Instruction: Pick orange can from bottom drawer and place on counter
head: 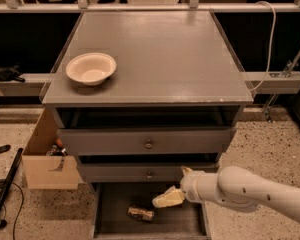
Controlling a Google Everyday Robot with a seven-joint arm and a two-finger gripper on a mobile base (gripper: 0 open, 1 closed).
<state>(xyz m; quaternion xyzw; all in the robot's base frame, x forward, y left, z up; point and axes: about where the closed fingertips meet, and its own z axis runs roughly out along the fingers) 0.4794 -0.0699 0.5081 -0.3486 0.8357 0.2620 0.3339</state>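
The orange can (141, 213) lies on its side on the floor of the open bottom drawer (115, 219), left of the middle. My gripper (176, 185) hangs over the drawer's right half, just above and to the right of the can and not touching it. Its cream fingers (167, 198) are spread apart and hold nothing. The white arm reaches in from the lower right. The counter (160, 54) is the grey cabinet top above the drawers.
A cream-white bowl (91, 68) sits on the counter's front left. Two shallower drawers with knobs (148, 144) stand slightly open above the bottom drawer. A cardboard box (45, 166) stands on the floor to the cabinet's left. Black poles and cables lie at the far left.
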